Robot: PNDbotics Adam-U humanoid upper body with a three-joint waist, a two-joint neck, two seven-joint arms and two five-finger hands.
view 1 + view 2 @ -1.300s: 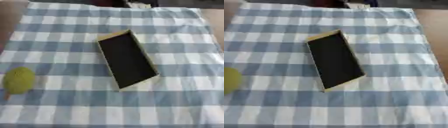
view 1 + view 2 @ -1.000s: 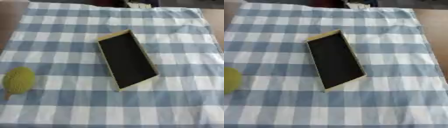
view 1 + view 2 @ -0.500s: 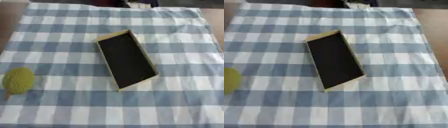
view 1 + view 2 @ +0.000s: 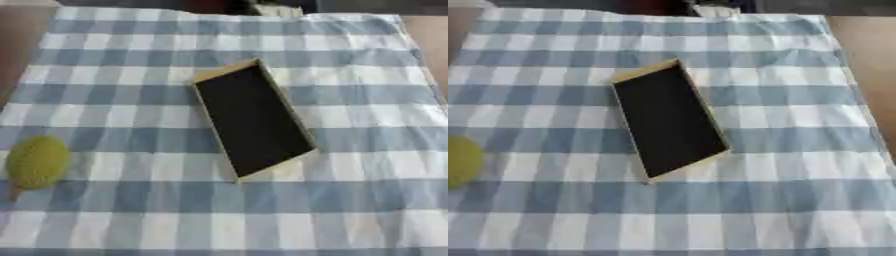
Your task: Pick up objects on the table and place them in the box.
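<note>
The yellow-green object (image 4: 37, 162), rounded and slightly elongated with a small stem-like tip at its lower end, lies on the checked cloth (image 4: 350, 210) well to the left of the box (image 4: 252, 120), close to the left edge of the left eye view. In the right eye view only part of it shows at the left border. Its long axis runs roughly toward and away from the robot, tilted a little.

The box is a shallow rectangular tray with tan walls and a dark interior. It sits open-topped and holds nothing visible. Its long axis runs diagonally, near end to the right, far end to the left.

Neither hand appears in either view, so the state of the fingers cannot be told.

Judgement: the object lies on the robot's left of the box, so the left hand is the better placed for the pick. No object is in the box yet; the task is at its start.

The blue-and-white cloth covers the desk (image 4: 872, 60), whose bare brown surface shows right of the box.
</note>
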